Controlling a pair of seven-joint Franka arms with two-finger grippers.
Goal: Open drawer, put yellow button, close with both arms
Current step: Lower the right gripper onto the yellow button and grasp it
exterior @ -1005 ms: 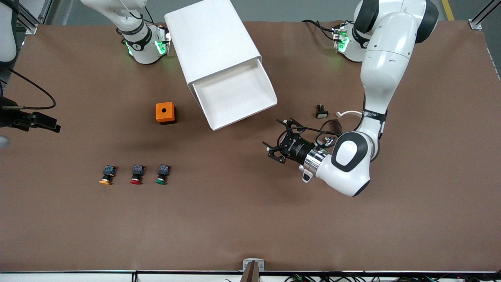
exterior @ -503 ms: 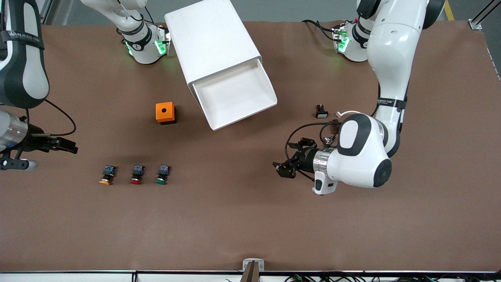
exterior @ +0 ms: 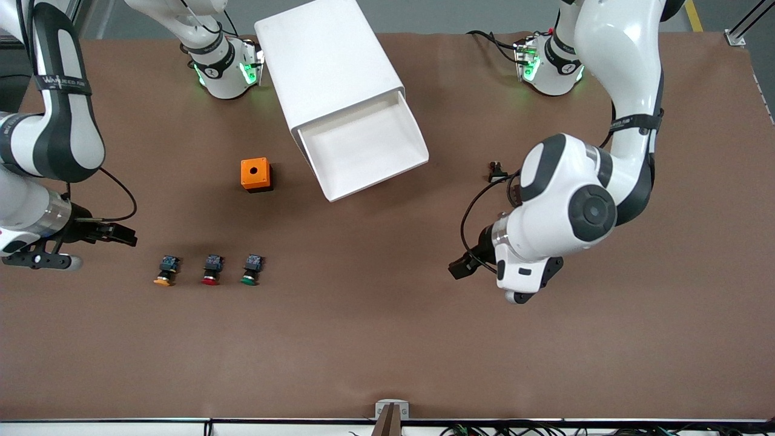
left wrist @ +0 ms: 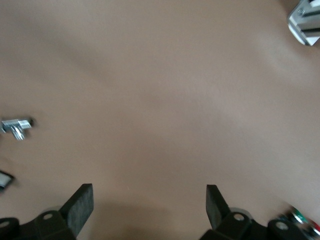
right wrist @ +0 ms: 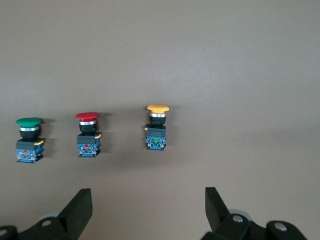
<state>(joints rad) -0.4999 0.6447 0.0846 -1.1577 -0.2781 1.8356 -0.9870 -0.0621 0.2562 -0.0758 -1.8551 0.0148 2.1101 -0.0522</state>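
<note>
The white cabinet [exterior: 327,60] lies between the two arm bases, with its drawer [exterior: 363,148] pulled open and bare inside. The yellow button [exterior: 164,270] [right wrist: 157,127] stands on the table nearer the front camera, at the right arm's end of a row of three. My right gripper [exterior: 124,235] [right wrist: 147,210] hovers open just beside that row, toward the right arm's end, holding nothing. My left gripper [exterior: 460,266] [left wrist: 148,210] hangs open over bare tabletop toward the left arm's end, well away from the drawer.
A red button [exterior: 211,270] [right wrist: 88,135] and a green button [exterior: 250,270] [right wrist: 30,140] stand beside the yellow one. An orange box with a hole [exterior: 255,174] sits beside the drawer. A small black switch [exterior: 497,172] lies by the left arm's elbow.
The right arm has swung in from the table's end toward the button row. The left gripper has drawn away from the drawer, toward the front camera, and turned downward.
</note>
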